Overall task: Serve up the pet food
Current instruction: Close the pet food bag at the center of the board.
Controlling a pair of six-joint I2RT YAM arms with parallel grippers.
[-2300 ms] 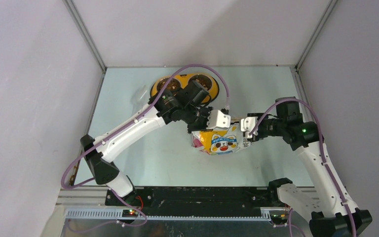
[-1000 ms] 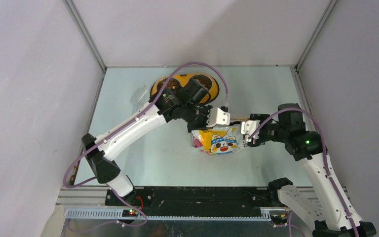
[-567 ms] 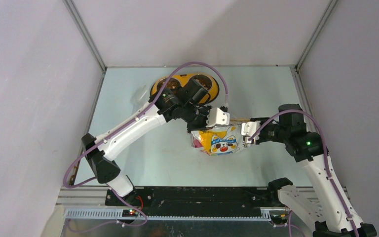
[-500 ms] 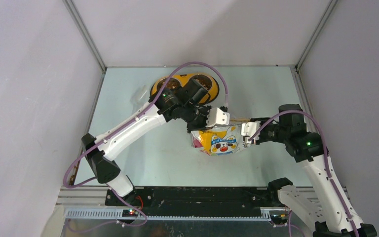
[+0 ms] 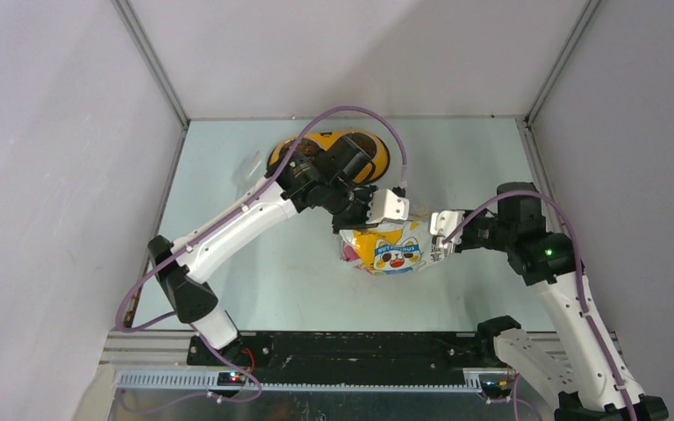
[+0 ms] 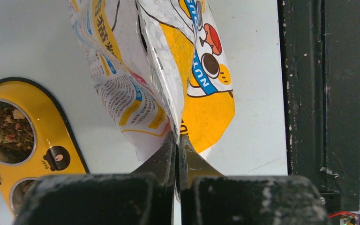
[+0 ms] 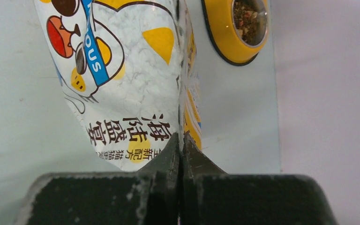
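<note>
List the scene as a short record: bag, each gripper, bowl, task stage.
bag: yellow-white food bag with a cartoon cat, held between the two arms
left gripper: shut on one edge of the food bag
right gripper: shut on the opposite edge
bowl: yellow double bowl beyond the bag, apart from it, with kibble in a cup
stage: bag gripped from both sides, not over the bowl

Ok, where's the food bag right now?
In the top view, the food bag is at mid-table, just nearer than the yellow double bowl, pinched between the left claw on its far edge and the right claw on its right edge.
</note>
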